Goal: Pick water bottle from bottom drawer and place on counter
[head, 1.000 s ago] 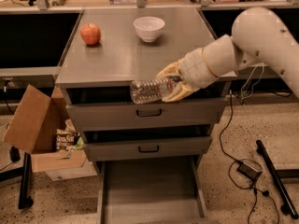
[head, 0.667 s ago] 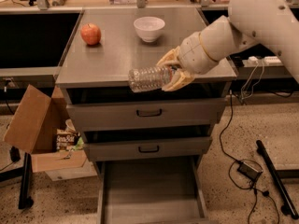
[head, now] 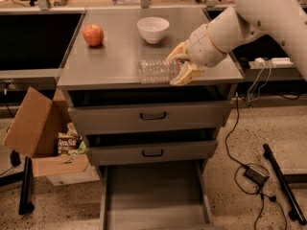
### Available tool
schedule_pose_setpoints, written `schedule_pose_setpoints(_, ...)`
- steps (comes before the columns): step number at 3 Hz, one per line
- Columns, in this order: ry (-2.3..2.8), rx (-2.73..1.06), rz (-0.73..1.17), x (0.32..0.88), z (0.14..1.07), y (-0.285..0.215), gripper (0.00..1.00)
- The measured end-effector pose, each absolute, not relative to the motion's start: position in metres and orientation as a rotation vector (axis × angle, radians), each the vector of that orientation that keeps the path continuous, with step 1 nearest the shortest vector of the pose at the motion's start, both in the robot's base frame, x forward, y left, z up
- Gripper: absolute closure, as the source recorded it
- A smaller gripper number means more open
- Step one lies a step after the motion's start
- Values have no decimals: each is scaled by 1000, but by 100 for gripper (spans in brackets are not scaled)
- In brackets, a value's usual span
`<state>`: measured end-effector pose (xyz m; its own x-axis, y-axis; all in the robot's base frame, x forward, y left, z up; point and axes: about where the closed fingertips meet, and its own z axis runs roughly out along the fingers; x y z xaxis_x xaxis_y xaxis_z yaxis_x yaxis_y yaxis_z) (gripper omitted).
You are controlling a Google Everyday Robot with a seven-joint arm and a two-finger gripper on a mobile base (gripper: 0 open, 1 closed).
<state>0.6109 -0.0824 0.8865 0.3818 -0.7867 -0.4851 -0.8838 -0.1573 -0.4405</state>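
The wide, shallow grey metal bottom drawer (head: 153,200) stands open below the counter's front, and no bottle lies on its flat floor. Above it, under the counter, the two grey drawers with black pulls (head: 115,118) are closed.

On the flat brushed grey metal counter (head: 115,56), just behind its thick front edge, the small clear ribbed plastic water bottle (head: 156,71) lies on its side. The tan two-finger gripper (head: 171,70) is over the counter's front right part, clenched on the bottle's right end. Whether the bottle rests on the counter or hangs just above it cannot be told.

Toward the counter's back are a red apple (head: 93,34) at the left and a white bowl (head: 153,29) at mid-width.

The pick looks done. What seems left is setting the bottle down, letting go and drawing the arm clear.
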Motion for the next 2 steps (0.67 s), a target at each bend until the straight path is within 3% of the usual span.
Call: schedule_pose_setpoints(2,1659,-1870,244,644,879,-109,100)
